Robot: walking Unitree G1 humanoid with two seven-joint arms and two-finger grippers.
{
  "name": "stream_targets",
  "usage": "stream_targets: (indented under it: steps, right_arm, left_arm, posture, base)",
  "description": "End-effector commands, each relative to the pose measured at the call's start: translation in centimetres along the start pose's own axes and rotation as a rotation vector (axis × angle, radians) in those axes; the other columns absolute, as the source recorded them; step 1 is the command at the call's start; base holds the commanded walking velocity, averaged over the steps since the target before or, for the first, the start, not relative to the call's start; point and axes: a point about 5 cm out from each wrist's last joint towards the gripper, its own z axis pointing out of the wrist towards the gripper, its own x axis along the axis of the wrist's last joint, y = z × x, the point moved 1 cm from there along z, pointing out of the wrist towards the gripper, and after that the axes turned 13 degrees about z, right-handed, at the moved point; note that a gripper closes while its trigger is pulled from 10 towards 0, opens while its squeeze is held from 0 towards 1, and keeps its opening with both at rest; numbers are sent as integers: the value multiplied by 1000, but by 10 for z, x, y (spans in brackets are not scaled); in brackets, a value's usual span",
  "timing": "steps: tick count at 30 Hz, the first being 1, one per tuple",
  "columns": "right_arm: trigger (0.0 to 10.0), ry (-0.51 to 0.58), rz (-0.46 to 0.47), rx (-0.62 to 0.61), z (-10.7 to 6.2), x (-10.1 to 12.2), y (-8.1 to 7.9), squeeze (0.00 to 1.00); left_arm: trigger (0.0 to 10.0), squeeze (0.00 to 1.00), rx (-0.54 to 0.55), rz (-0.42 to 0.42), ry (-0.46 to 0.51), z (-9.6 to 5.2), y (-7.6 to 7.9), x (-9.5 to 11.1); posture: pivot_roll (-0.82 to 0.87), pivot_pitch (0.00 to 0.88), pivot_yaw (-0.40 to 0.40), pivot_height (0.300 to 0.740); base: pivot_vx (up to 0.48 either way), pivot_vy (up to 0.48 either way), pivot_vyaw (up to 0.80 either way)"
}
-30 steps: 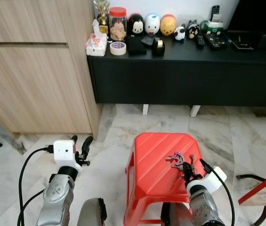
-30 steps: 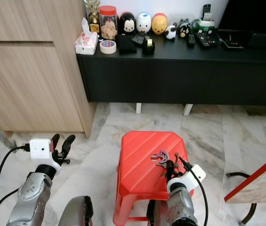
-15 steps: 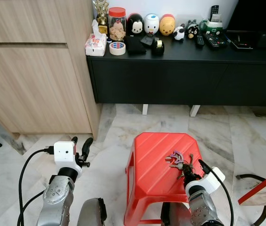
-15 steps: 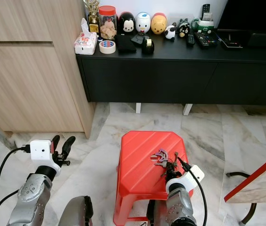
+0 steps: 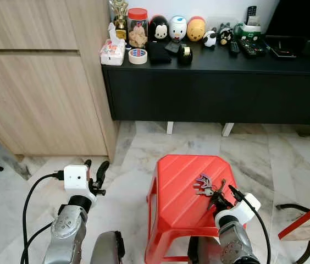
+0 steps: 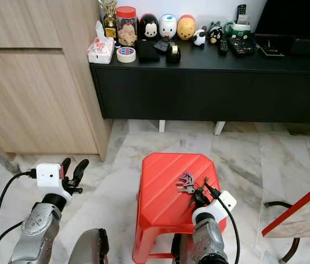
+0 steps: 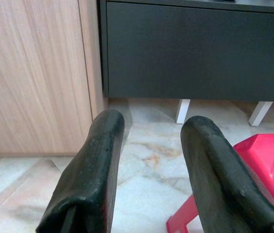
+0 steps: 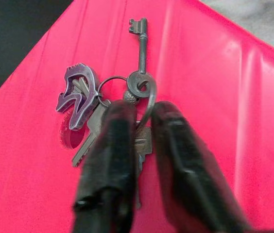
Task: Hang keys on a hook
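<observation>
Two grippers in view, nearest first. Right gripper [image 8: 139,114] is down at the red stool [image 5: 180,206], its jaws nearly shut around the bunch of keys [image 8: 122,109]. In the right wrist view the two black fingers [image 8: 110,160] sit close together w/ the key ring and a flat key between them; whether they're actually pinching the metal, can't tell for sure. Keys lie on the stool's seat, toward its right side, w/ a purple fob [image 8: 77,94] at one end and a long old-style key [image 8: 140,39] pointing away from the fingers. Fob and long key both lie flat on the red plastic.

Left gripper [image 5: 95,175] hangs over the marble floor [image 5: 287,159], left of the stool and well apart from it, jaws open w/ nothing between. Left wrist view: the two finger pads [image 7: 91,165] w/ a clear gap, a corner of the stool just beside one of them.

Further back on the left, a light wood cabinet [image 5: 34,93]. Next to it a low black desk [image 5: 215,88] on white legs against the wall. On top: tissue pack [image 5: 112,50], tape roll [image 5: 137,56], red-lidded jar [image 5: 137,27], trophy [image 5: 119,16], three round character figures [image 5: 177,27], remotes [image 5: 251,47] toward the right end. No hook can be made out.
</observation>
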Motion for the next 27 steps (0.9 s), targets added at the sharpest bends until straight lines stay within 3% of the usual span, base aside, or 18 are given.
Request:
stream_targets:
  steps: [1,17,18,19,24,25,27]
  right_arm:
    - [0,1,-5,8,1,0,-3,0]
    - [0,7,-56,47,3,1,-13,0]
    - [2157,8,-58,48,3,1,-14,0]
    - [10000,14,-73,48,3,2,-14,0]
    - [10000,39,-103,44,2,5,-14,0]
    - [10000,103,-243,68,0,13,-17,0]
    - [10000,170,-374,109,-2,20,-23,0]
  left_arm:
    - [10000,0,-15,33,-13,-2,1,-3]
    - [10000,0,-23,58,-26,-3,2,-5]
    - [10000,0,-23,59,-26,-3,2,-5]
    - [10000,0,-23,59,-27,-3,2,-5]
    - [10000,0,-22,59,-28,-3,2,-6]
    - [10000,0,-21,58,-28,-3,3,-6]
    - [10000,0,-21,58,-27,-3,3,-5]
  posture:
    - [119,83,-53,587]
    - [117,83,-55,587]
    - [118,82,-55,587]
    - [120,82,-56,587]
    - [118,83,-56,587]
    - [118,83,-56,587]
    - [118,83,-56,587]
  base:
    - [0,0,0]
    - [0,0,0]
    - [0,0,0]
    - [0,0,0]
    - [0,0,0]
    - [0,0,0]
    - [0,0,0]
